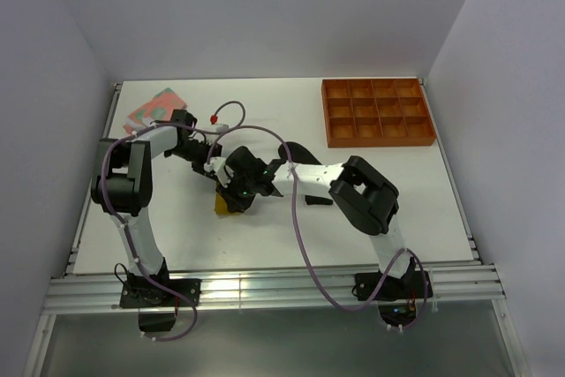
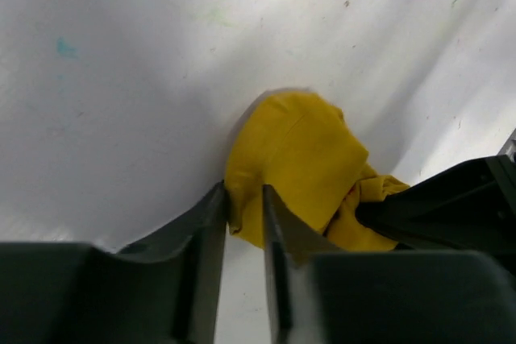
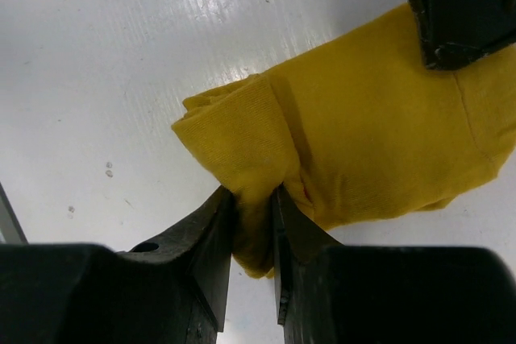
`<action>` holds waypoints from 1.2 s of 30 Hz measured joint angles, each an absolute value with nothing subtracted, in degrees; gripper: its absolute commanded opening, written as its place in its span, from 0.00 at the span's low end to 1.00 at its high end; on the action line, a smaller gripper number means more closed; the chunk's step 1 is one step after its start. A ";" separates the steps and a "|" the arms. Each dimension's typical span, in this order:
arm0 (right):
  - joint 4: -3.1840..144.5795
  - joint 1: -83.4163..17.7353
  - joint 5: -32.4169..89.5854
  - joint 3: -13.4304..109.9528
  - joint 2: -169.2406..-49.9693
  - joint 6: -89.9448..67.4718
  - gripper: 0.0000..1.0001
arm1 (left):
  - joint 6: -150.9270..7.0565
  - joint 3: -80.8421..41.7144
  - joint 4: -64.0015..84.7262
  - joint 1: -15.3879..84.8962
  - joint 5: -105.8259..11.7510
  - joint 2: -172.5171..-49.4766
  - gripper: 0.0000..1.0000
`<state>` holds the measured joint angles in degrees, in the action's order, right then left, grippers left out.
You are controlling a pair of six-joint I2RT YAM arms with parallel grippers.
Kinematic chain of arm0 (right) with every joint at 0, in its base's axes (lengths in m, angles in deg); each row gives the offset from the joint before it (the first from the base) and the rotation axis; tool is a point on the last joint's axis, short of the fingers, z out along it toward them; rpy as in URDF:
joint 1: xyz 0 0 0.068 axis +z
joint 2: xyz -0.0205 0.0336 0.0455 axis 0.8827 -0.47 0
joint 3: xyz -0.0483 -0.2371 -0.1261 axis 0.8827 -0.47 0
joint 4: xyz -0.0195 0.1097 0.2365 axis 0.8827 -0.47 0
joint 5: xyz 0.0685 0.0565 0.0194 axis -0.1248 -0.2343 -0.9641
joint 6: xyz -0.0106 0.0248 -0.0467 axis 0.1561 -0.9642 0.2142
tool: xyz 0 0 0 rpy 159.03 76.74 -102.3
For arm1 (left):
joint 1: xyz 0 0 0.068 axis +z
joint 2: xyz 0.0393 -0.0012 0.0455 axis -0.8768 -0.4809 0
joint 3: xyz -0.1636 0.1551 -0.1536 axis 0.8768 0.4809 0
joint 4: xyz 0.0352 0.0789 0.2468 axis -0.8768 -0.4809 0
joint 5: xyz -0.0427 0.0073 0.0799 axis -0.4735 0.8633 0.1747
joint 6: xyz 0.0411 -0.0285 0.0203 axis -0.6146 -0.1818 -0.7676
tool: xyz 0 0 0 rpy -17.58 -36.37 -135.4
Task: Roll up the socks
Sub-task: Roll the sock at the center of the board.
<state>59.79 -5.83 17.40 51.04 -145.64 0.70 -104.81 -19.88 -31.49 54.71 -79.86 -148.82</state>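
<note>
Where the two arms meet over the middle of the table, the mustard-yellow sock lies bunched and partly folded on the white surface, well apart from the pink sock at the far left corner and the orange tray at the far right; the right gripper is closed narrowly on a thick fold at one end of the sock, fabric filling the gap between its jaws; the left gripper stands with a narrow gap at the opposite edge, yellow cloth showing between its tips, and we cannot tell whether it pinches that edge or merely straddles it; we judge the step in hand to be the rolling of this sock, the roll barely formed. To do it well, we would treat the right-hand pinch as the core and turn it over the flat part toward the left gripper, low over the table so the layers stack tightly; the left gripper should anchor the free edge flat, with just enough tension to prevent wrinkling; since both arms work close together, we would guard against their touching, and against soft knit slipping from a shallow grip.
</note>
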 measured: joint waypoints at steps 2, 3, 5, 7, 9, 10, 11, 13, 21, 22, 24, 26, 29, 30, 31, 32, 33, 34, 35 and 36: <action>59.13 -6.35 16.00 51.56 -146.02 0.55 0.11 | -104.86 -19.01 -30.13 54.82 -79.97 -147.31 0.39; 58.69 -6.61 15.06 51.80 -146.15 0.46 0.11 | -104.73 -18.81 -29.56 54.88 -80.07 -146.81 0.41; 58.39 -6.90 14.18 51.83 -146.21 0.29 0.11 | -103.70 -18.55 -27.93 55.21 -80.47 -145.65 0.42; 58.04 -7.12 13.29 51.85 -146.23 -0.02 0.11 | -103.04 -18.48 -26.48 55.78 -81.06 -144.60 0.44; 57.53 -7.34 12.48 52.15 -146.45 -0.17 0.11 | -101.67 -18.31 -24.56 56.70 -81.45 -143.44 0.45; 57.18 -7.42 12.15 52.46 -146.65 -0.30 0.11 | -101.14 -18.20 -23.58 57.33 -81.67 -142.94 0.45; 56.77 -7.58 11.76 52.87 -146.91 -0.30 0.11 | -100.64 -18.05 -22.85 57.96 -81.93 -142.50 0.45; 55.65 -7.90 10.90 53.84 -147.48 -0.37 0.11 | -100.20 -17.74 -21.54 59.80 -82.48 -141.54 0.44; 48.55 -9.61 6.05 60.66 -151.55 -0.35 0.11 | -106.43 -11.88 -20.67 66.40 -82.50 -132.80 0.44; 47.68 -9.78 5.46 61.46 -152.05 -0.35 0.11 | -108.09 -10.59 -20.80 66.71 -82.52 -131.03 0.44; 45.95 -10.13 4.28 63.21 -153.16 -0.32 0.12 | -110.98 -8.32 -21.19 66.84 -82.52 -128.14 0.46; 44.35 -10.42 2.90 65.05 -154.43 -0.32 0.12 | -113.91 -5.33 -21.11 66.79 -82.59 -124.60 0.48; 42.56 -10.75 1.29 67.02 -155.76 -0.32 0.12 | -118.06 -1.92 -21.70 66.53 -82.92 -120.41 0.50; 42.10 -10.85 0.78 67.50 -156.09 -0.32 0.12 | -119.52 -1.26 -21.83 66.31 -82.96 -119.49 0.50; 41.88 -10.96 0.39 67.74 -156.31 -0.32 0.12 | -120.75 -0.74 -21.96 65.92 -82.96 -118.81 0.51; 41.69 -11.10 0.00 67.91 -156.44 -0.32 0.12 | -121.71 -0.32 -21.94 65.42 -82.94 -118.42 0.51; 41.62 -11.23 -0.35 68.00 -156.57 -0.32 0.12 | -122.63 0.20 -21.98 64.52 -82.89 -118.02 0.52; 41.62 -11.31 -0.66 68.02 -156.64 -0.37 0.12 | -123.46 0.68 -21.96 63.52 -82.87 -117.76 0.52; 41.62 -11.42 -0.94 68.02 -156.70 -0.39 0.12 | -124.00 1.10 -21.98 62.49 -82.85 -117.61 0.53; 41.64 -11.51 -1.16 68.02 -156.73 -0.41 0.12 | -124.70 1.69 -21.94 61.09 -82.76 -117.41 0.53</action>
